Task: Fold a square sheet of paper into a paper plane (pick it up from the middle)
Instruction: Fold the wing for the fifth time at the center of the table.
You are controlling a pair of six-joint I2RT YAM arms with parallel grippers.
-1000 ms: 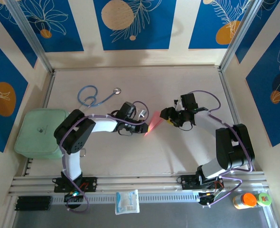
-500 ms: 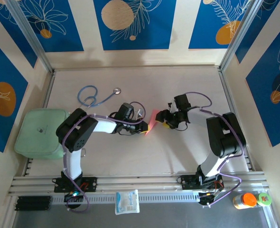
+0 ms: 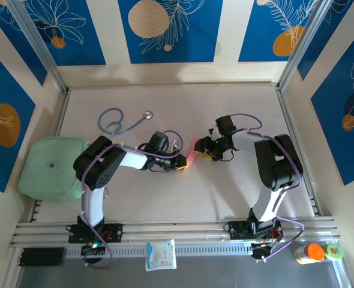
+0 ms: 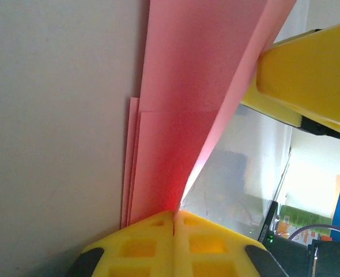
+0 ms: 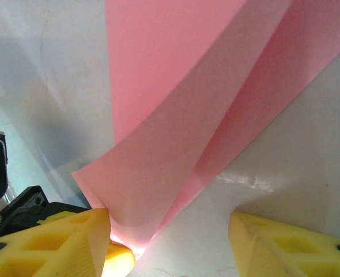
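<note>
— Why do our left jaws clamp shut on the pink sheet (image 4: 199, 69) at its near end, in the middle of the bench (image 3: 237, 198)?

— We anchor the crease there. Beyond, our right jaws stand apart astride the upright flap, likely ready to press it.

Mid-table tight: left gripper (image 3: 182, 163), right gripper (image 3: 204, 149) meet at folded paper (image 3: 192, 154). Left side blocked: stethoscope (image 3: 120, 122), green pad (image 3: 50, 167). Near table (image 3: 165, 198) free.

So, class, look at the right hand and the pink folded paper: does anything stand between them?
Nothing visible does. The right hand is open with a finger on either side of the pink folded paper. The left hand is shut on the paper's other end, out of the way.
</note>
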